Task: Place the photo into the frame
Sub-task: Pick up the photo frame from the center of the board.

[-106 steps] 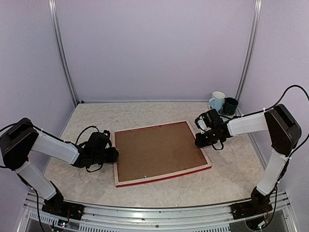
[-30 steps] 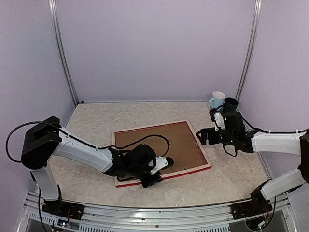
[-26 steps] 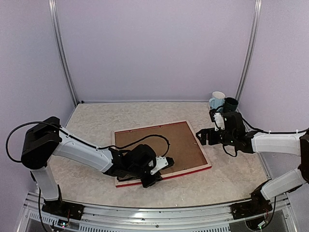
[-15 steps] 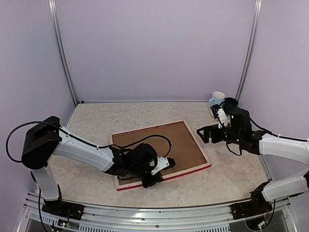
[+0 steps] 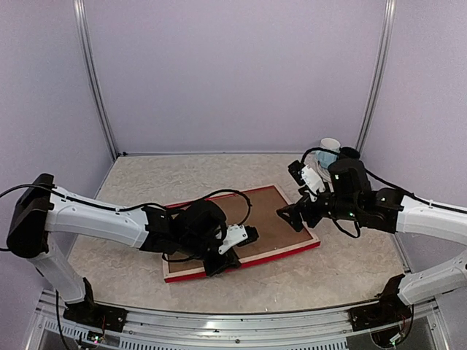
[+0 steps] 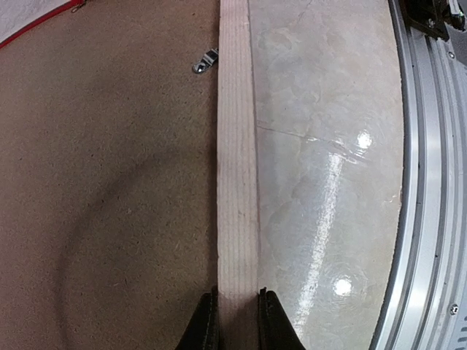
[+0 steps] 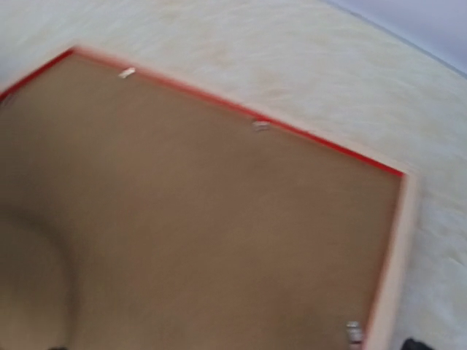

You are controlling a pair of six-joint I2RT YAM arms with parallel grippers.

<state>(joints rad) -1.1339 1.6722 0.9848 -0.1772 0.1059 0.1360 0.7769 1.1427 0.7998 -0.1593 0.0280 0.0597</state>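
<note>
- Left claw clamped on near pale rail of frame
- Right claw spread wide over right end of backing board, fingers out of shot in blurred wrist view

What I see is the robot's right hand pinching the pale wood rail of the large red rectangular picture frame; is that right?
No, the left hand is pinching the pale wood rail of the large red rectangular picture frame; the left wrist view shows it.
</note>
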